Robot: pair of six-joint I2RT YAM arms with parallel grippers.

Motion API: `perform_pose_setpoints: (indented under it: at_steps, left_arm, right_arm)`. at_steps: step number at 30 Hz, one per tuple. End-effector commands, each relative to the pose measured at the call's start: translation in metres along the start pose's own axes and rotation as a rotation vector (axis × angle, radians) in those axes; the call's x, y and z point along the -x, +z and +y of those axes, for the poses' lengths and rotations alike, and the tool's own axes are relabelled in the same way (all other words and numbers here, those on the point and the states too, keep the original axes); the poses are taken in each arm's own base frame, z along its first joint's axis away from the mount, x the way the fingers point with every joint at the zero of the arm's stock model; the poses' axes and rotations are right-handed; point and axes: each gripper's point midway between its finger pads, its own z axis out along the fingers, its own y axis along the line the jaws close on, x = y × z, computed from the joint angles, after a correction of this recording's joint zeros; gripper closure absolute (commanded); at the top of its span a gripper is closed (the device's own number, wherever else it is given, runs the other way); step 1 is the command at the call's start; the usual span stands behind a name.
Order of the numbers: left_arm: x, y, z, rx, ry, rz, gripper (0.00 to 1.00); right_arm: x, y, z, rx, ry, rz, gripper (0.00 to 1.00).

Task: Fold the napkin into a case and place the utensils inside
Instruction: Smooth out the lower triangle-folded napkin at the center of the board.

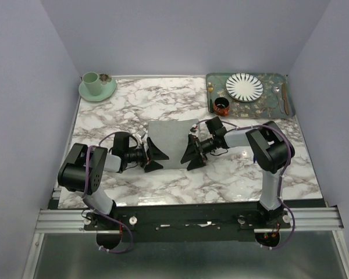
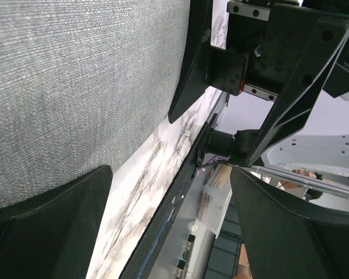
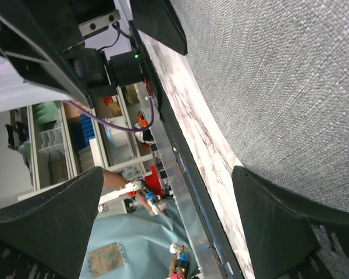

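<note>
Grey napkin lies flat; utensils on tray.

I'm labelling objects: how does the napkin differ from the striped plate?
The napkin is plain grey and squarish; the plate is round, white with dark radial stripes. The napkin lies mid-table on the marble table; the plate sits in the green tray at the far right. Both lie flat.

1. white tabletop with grey marble veining, carrying everything below.
2. pale green ceramic cup, upright on a matching pale green round saucer, at the tabletop's far left corner.
3. green patterned rectangular tray, at the far right corner.
4. round white plate with dark radial stripes, on the tray's far middle.
5. small round orange pot with a dark inside, at the tray's near left corner.
6. small all-gold fork, along the tray's left edge.
</note>
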Motion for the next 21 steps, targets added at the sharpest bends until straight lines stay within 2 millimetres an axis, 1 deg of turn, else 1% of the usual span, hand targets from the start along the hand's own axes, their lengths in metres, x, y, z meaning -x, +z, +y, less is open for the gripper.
perform_pose_setpoints:
  at_steps: [1, 3, 4, 5, 6, 7, 8, 10, 11, 13, 14, 15, 16, 17, 18, 19, 20, 21]
  left_arm:
    - [0.001, -0.017, 0.049, 0.133, -0.094, -0.067, 0.01]
    - [0.001, -0.022, 0.045, 0.105, -0.097, -0.062, 0.01]
    - [0.001, -0.025, 0.043, 0.094, -0.092, -0.065, 0.01]
    - [0.002, -0.028, 0.034, 0.073, -0.056, -0.068, 0.01]
    - [-0.002, -0.031, 0.023, 0.039, -0.039, -0.041, 0.01]
    - [-0.001, -0.033, 0.015, 0.018, -0.001, -0.041, 0.01]
    - [0.002, -0.038, -0.003, -0.014, 0.059, -0.055, 0.01]
    - [0.007, -0.044, -0.026, -0.050, 0.119, -0.081, 0.01]
    - [0.010, -0.048, -0.042, -0.067, 0.165, -0.109, 0.01]
    - [0.014, -0.046, -0.057, -0.086, 0.204, -0.140, 0.01]
    - [0.018, -0.044, -0.061, -0.084, 0.194, -0.162, 0.01]
    - [0.013, -0.036, -0.067, -0.098, 0.223, -0.149, 0.01]
    - [0.014, -0.031, -0.069, -0.103, 0.229, -0.149, 0.01]
    - [0.016, -0.024, -0.060, -0.080, 0.198, -0.151, 0.01]
    - [0.018, -0.019, -0.063, -0.097, 0.217, -0.151, 0.01]
    - [0.021, -0.015, -0.062, -0.103, 0.216, -0.154, 0.01]
    - [0.023, -0.009, -0.050, -0.086, 0.180, -0.145, 0.01]
    - [0.028, -0.007, -0.051, -0.098, 0.186, -0.154, 0.01]
  right_arm:
    - [-0.021, -0.001, -0.047, -0.128, 0.152, -0.004, 0.00]
    - [-0.020, -0.004, -0.041, -0.122, 0.120, -0.009, 0.00]
    - [-0.020, -0.007, -0.030, -0.112, 0.088, -0.015, 0.00]
    - [-0.021, -0.009, -0.025, -0.107, 0.083, -0.014, 0.00]
    - [-0.022, -0.011, -0.016, -0.094, 0.050, -0.012, 0.00]
    - [-0.019, -0.017, 0.002, -0.082, -0.003, -0.030, 0.00]
    - [-0.019, -0.021, 0.014, -0.071, -0.036, -0.039, 0.00]
    - [-0.015, -0.028, 0.036, -0.056, -0.088, -0.065, 0.00]
    - [-0.011, -0.033, 0.054, -0.043, -0.136, -0.086, 0.00]
    - [-0.003, -0.033, 0.066, -0.042, -0.150, -0.107, 0.00]
    - [0.004, -0.031, 0.073, -0.034, -0.182, -0.116, 0.00]
    - [0.008, -0.026, 0.068, -0.042, -0.164, -0.116, 0.00]
    - [0.011, -0.022, 0.066, -0.047, -0.161, -0.113, 0.00]
    - [0.016, -0.018, 0.065, -0.043, -0.169, -0.111, 0.00]
    - [0.020, -0.009, 0.057, -0.048, -0.148, -0.094, 0.00]
    - [0.023, -0.006, 0.054, -0.052, -0.144, -0.095, 0.00]
    - [0.027, -0.002, 0.049, -0.054, -0.146, -0.095, 0.00]
    - [0.029, 0.000, 0.044, -0.056, -0.127, -0.091, 0.00]
